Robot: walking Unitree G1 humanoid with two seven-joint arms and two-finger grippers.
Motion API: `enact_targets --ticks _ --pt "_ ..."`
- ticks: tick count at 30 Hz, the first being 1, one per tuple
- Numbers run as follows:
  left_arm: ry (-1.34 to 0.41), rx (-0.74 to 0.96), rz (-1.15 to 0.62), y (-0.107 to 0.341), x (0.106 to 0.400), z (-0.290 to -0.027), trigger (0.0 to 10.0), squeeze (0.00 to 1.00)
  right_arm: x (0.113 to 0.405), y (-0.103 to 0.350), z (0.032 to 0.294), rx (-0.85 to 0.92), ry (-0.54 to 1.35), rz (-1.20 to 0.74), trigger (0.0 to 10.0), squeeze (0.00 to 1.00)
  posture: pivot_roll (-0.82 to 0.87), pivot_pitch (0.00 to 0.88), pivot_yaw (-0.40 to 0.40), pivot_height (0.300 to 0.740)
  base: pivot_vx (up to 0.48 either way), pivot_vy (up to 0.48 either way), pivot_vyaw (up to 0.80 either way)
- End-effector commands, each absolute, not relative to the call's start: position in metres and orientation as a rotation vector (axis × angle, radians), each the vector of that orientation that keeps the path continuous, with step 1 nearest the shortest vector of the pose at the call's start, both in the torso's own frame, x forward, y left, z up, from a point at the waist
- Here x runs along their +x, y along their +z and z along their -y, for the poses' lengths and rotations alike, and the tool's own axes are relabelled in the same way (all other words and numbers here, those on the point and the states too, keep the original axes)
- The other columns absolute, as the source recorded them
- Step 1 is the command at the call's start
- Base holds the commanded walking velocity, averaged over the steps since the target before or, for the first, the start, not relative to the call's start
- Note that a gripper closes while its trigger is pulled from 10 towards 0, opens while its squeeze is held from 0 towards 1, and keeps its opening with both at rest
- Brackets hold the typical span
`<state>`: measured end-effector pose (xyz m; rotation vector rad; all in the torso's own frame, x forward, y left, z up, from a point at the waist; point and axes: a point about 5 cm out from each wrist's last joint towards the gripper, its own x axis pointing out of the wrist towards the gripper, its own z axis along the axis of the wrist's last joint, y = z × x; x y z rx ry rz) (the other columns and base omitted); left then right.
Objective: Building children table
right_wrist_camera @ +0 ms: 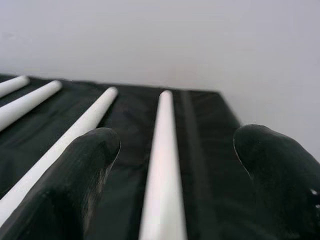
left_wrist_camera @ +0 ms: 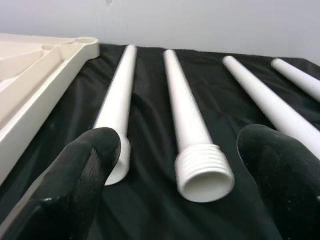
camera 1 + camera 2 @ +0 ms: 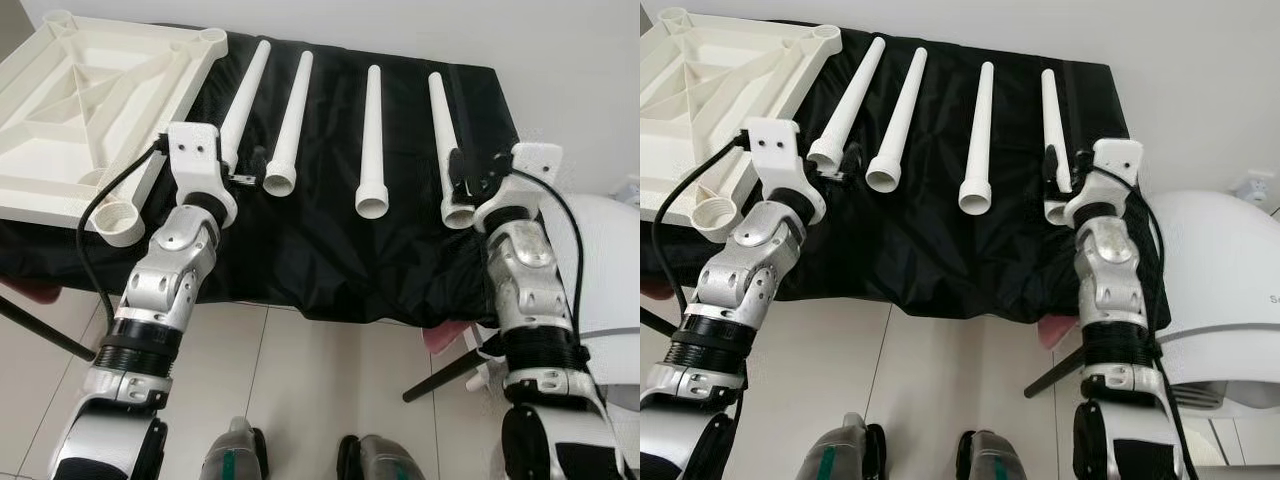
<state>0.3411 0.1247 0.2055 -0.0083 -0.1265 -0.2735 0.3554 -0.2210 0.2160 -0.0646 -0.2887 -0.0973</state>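
While both arms reach forward over the near edge, the worktop (image 3: 330, 280) lies draped in a black cloth, with four white table legs laid side by side on it, threaded ends toward the robot.

Left tool (image 2: 177, 165): fingers spread wide, holding nothing. It hovers just above the cloth at the near ends of the first leg (image 3: 245, 95) and the second leg (image 3: 288, 125). In the left wrist view the second leg's threaded collar sits between the two black fingertips (image 2: 85, 165), not touching either; the first leg's end lies just beside the one fingertip.

Right tool (image 1: 175, 170): fingers also apart, gripping nothing. It sits at the near end of the fourth leg (image 3: 445, 140), which runs straight up between the fingers in the right wrist view. Contact cannot be told.

The third leg (image 3: 371, 140) lies between the second and fourth, well apart from both tools.

The tabletop (image 3: 90, 90), cream-white, lies upside down at the left end of the worktop, ribbed underside up, with round threaded sockets at its corners; the near socket overhangs toward the left arm.

A white rounded appliance (image 3: 1210, 280) stands to the right of the worktop; a partial letter "S" shows on it, the rest cut off. No other writing is readable.

The floor (image 3: 320, 380) is pale tile.
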Motion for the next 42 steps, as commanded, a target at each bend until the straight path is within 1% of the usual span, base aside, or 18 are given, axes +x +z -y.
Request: enact_targets --ticks 1,4,5,6,11,13,14,16,20,24,28,31,36,38,39,40,41,42 --pt "-0.271 0.031 0.113 0.203 0.337 -0.123 10.0 0.0 0.357 0.215 0.226 -0.064 -0.124 0.262 10.0 0.0 0.01 0.112 0.007 0.74 0.0 0.0 0.0" --pt "-0.29 0.052 0.115 0.203 0.334 -0.121 10.0 0.0 0.36 0.217 0.228 -0.057 -0.136 0.25 10.0 0.0 0.01 0.117 0.005 0.74 0.0 0.0 0.0" --pt "-0.298 0.062 0.11 0.2 0.33 -0.119 10.0 0.0 0.364 0.219 0.23 -0.063 -0.141 0.234 10.0 0.0 0.01 0.16 -0.005 0.74 0.0 0.0 0.0" --pt "-0.301 0.071 0.107 0.199 0.327 -0.118 10.0 0.0 0.368 0.221 0.231 -0.06 -0.135 0.211 10.0 0.0 0.01 0.174 -0.011 0.74 0.0 0.0 0.0" --pt "-0.304 0.068 0.101 0.198 0.325 -0.117 10.0 0.0 0.371 0.222 0.231 -0.06 -0.133 0.19 10.0 0.0 0.02 0.18 -0.012 0.74 0.0 0.0 0.0" --pt "-0.307 0.081 0.096 0.198 0.321 -0.116 10.0 0.0 0.38 0.217 0.227 -0.033 -0.118 0.095 10.0 0.0 0.02 0.196 -0.017 0.74 0.0 0.0 0.0" --pt "-0.307 0.081 0.096 0.198 0.321 -0.116 10.0 0.0 0.38 0.217 0.227 -0.033 -0.118 0.095 10.0 0.0 0.02 0.196 -0.017 0.74 0.0 0.0 0.0" --pt "-0.297 0.089 0.095 0.201 0.319 -0.117 10.0 0.0 0.389 0.211 0.222 -0.014 -0.105 -0.009 10.0 0.0 0.03 0.206 -0.023 0.74 0.0 0.0 0.0" --pt "-0.288 0.09 0.096 0.204 0.318 -0.116 10.0 0.0 0.395 0.206 0.217 0.005 -0.088 -0.083 10.0 0.0 0.03 0.207 -0.03 0.74 0.0 0.0 0.0" --pt "-0.284 0.089 0.095 0.205 0.316 -0.116 10.0 0.0 0.397 0.202 0.215 0.004 -0.079 -0.103 10.0 0.0 0.03 0.207 -0.03 0.74 0.0 0.0 0.0" --pt "-0.28 0.087 0.094 0.205 0.315 -0.116 10.0 0.0 0.399 0.196 0.214 -0.002 -0.087 -0.166 10.0 0.0 0.03 0.206 -0.037 0.74 0.0 0.0 0.0" --pt "-0.267 0.076 0.093 0.206 0.315 -0.116 10.0 0.0 0.4 0.188 0.211 -0.002 -0.109 -0.268 10.0 0.0 0.03 0.197 -0.041 0.74 0.0 0.0 0.0" --pt "-0.261 0.075 0.093 0.208 0.316 -0.116 10.0 0.0 0.401 0.184 0.21 0.0 -0.127 -0.326 10.0 0.0 0.03 0.191 -0.043 0.74 0.0 0.0 0.0" --pt "-0.251 0.07 0.092 0.21 0.317 -0.116 10.0 0.0 0.4 0.176 0.208 0.015 -0.135 -0.398 10.0 0.0 0.03 0.181 -0.044 0.74 0.0 0.0 0.0" --pt "-0.251 0.07 0.092 0.21 0.317 -0.116 10.0 0.0 0.4 0.176 0.208 0.015 -0.135 -0.398 10.0 0.0 0.03 0.181 -0.044 0.74 0.0 0.0 0.0" --pt "-0.247 0.068 0.093 0.211 0.317 -0.116 10.0 0.0 0.4 0.174 0.207 0.025 -0.134 -0.413 6.5 0.0 0.03 0.181 -0.044 0.74 0.0 0.0 0.0" --pt "-0.247 0.068 0.093 0.211 0.317 -0.116 10.0 0.0 0.4 0.174 0.207 0.025 -0.134 -0.413 6.5 0.0 0.03 0.181 -0.044 0.74 0.0 0.0 0.0" --pt "-0.245 0.066 0.095 0.211 0.318 -0.116 10.0 0.0 0.4 0.173 0.207 0.041 -0.133 -0.429 0.8 0.0 0.03 0.175 -0.045 0.74 0.0 0.0 0.0"
